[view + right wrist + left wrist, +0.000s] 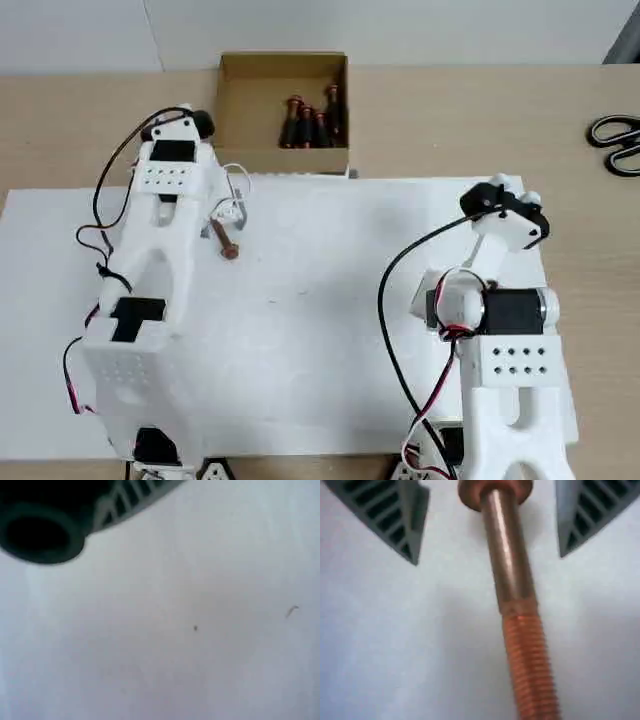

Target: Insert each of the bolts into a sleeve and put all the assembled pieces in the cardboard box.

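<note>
- Left gripper (488, 557) spread wide, astride the copper bolt (517, 610) lying flat on the white sheet (395, 655), near the cardboard box (232, 110).
- Right gripper (503, 205) seems to pinch a black sleeve (37, 535), clear of the sheet.
- Likely step: grasping the bolt; next, close on its shank, then align with the sleeve's bore.

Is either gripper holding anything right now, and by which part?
Left gripper holds nothing: open, either side of the bolt, not touching. Right gripper appears to hold a black sleeve; where exactly is hidden.

White arms (165, 262), black servos (515, 311), red and black cables (381, 300)
</note>
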`<action>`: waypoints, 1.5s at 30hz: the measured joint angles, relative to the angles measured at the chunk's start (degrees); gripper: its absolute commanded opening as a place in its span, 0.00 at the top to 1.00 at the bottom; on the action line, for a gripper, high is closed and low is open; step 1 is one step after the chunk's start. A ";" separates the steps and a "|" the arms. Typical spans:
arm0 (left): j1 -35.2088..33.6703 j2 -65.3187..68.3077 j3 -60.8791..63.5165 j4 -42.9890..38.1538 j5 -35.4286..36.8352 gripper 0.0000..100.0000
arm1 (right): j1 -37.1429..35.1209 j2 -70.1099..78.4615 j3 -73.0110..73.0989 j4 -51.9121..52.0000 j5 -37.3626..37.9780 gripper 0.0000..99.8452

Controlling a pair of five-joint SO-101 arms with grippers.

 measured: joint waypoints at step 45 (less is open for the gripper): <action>0.18 -9.41 -1.49 2.46 51.16 0.99 | 0.09 0.00 0.00 0.00 0.00 1.00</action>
